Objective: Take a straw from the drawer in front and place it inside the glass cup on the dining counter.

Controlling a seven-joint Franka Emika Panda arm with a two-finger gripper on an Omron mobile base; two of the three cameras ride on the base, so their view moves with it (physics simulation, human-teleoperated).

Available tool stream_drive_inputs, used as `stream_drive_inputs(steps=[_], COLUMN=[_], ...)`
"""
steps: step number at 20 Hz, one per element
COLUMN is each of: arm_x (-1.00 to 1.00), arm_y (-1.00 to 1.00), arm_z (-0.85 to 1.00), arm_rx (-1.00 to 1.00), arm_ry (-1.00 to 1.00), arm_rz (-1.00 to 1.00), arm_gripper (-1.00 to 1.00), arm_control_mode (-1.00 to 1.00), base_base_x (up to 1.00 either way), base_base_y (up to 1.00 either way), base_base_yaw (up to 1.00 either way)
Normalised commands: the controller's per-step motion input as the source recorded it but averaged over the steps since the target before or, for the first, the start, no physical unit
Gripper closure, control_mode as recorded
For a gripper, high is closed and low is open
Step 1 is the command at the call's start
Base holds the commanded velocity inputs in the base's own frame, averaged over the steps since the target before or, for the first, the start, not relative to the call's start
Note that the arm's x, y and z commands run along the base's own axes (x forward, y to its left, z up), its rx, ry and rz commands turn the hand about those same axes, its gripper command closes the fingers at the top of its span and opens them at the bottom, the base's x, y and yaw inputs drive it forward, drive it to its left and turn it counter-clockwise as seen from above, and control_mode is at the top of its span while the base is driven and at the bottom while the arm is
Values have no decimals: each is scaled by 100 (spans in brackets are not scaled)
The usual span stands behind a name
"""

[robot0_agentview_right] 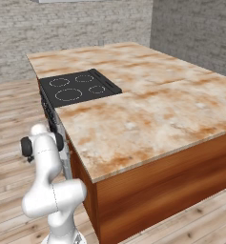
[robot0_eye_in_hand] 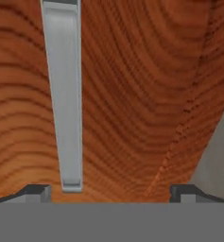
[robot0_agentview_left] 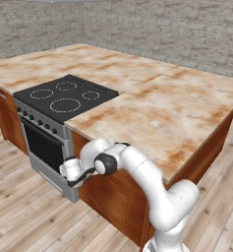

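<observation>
The gripper [robot0_eye_in_hand: 109,191], jaws spread wide and empty, faces the reddish-brown drawer [robot0_eye_in_hand: 132,94] front beside its silver handle [robot0_eye_in_hand: 64,94], below the mottled bench [robot0_agentview_left: 152,103]; no writing is legible.

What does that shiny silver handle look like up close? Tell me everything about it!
The handle is a long, flat, silver-grey bar that looks like brushed metal. In the hand view it runs from the top edge down to a squared end just above the claw. It sits on reddish-brown wood with curved grain. The claw's two dark tips stand wide open, and nothing touches the handle.
</observation>
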Motion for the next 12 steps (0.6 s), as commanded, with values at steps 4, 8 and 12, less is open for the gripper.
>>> stream_drive_inputs(steps=[4,8,12], arm_x=[28,28,27], arm_y=[0,0,0], arm_z=[-24,-27,-25], arm_rx=[-3,-3,-4], arm_ry=[0,0,0], arm_rz=[-1,-1,-1], arm_gripper=[-100,-100,-100], arm_control_mode=[-100,-100,-100], base_base_x=[0,0,0], base_base_y=[0,0,0], base_base_yaw=[0,0,0])
